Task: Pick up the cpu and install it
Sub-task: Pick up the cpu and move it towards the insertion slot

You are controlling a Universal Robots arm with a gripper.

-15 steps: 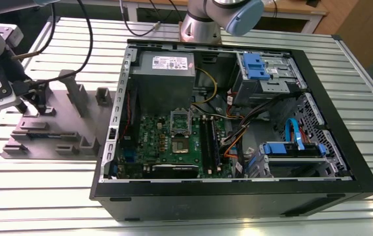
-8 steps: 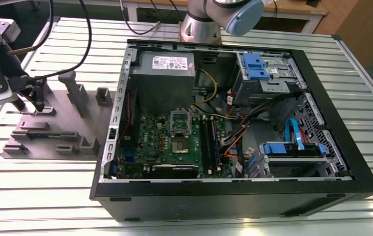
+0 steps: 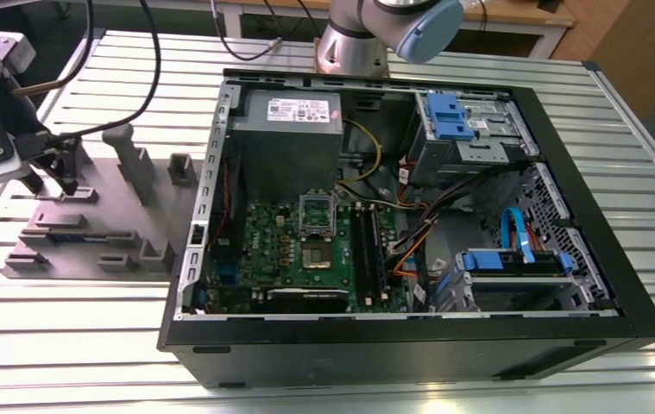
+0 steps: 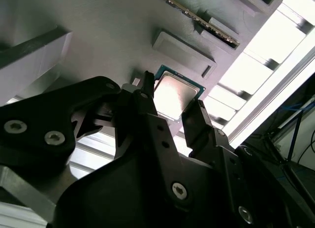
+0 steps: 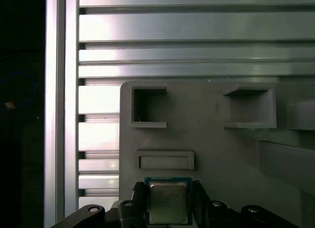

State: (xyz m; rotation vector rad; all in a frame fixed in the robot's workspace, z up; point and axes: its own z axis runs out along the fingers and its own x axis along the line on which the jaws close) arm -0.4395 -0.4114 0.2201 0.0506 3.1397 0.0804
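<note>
The cpu (image 4: pixel 176 90) (image 5: pixel 168 203) is a small square chip with a silver top and a thin green-blue rim, and it lies flat on the grey fixture plate (image 3: pixel 109 220) (image 5: pixel 221 154). My gripper (image 3: pixel 51 185) (image 4: pixel 172 93) (image 5: pixel 168 201) is lowered over it at the exterior view's left. One black finger (image 5: pixel 139 198) presses each of two opposite edges of the chip, so the jaws are shut on it. Inside the open computer case, the motherboard's socket (image 3: pixel 318 257) lies uncovered, its metal frame (image 3: pixel 318 210) swung up behind it.
The black computer case (image 3: pixel 419 345) lies open on the slatted aluminium table (image 3: pixel 74 302), with a grey power supply (image 3: pixel 290 116), blue drive bays (image 3: pixel 448 116) and loose cables inside. Upright posts (image 3: pixel 131 168) and recesses rise from the fixture plate near my gripper. Another robot base (image 3: pixel 356 43) stands behind the case.
</note>
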